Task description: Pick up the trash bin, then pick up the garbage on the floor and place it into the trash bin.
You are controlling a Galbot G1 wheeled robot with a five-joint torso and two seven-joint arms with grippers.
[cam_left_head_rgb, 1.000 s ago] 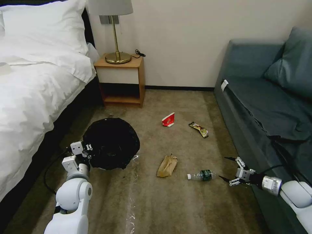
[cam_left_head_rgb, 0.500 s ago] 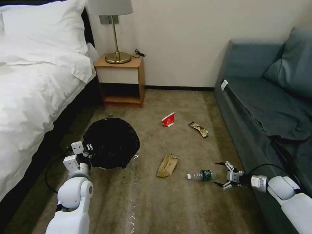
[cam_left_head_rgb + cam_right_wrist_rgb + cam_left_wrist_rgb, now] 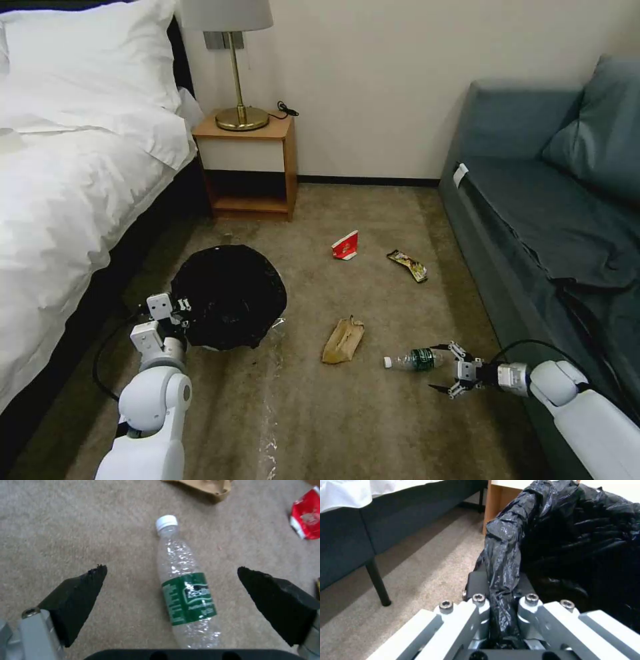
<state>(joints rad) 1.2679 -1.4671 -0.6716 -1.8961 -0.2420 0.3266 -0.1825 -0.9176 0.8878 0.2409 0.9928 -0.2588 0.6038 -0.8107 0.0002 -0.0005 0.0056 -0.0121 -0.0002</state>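
The trash bin (image 3: 229, 295), lined with a crinkled black bag, is held off the carpet near the bed by my left gripper (image 3: 179, 308), which is shut on its bag-covered rim (image 3: 501, 580). The garbage lies on the carpet: a clear bottle with a green label (image 3: 413, 360) (image 3: 186, 597), a crumpled brown paper bag (image 3: 343, 339), a red-and-white carton (image 3: 345, 246) (image 3: 306, 520) and a snack wrapper (image 3: 408, 265). My right gripper (image 3: 440, 368) (image 3: 171, 571) is open, low over the floor, its two black fingers on either side of the bottle's base end.
A white bed (image 3: 60, 193) runs along the left, a grey sofa (image 3: 553, 220) along the right. A wooden nightstand (image 3: 250, 163) with a brass lamp (image 3: 237, 67) stands against the far wall. Open carpet lies between bed and sofa.
My right gripper has moved left and lower, from beside the sofa to the bottle's base end, still open. The left gripper and bin have stayed put.
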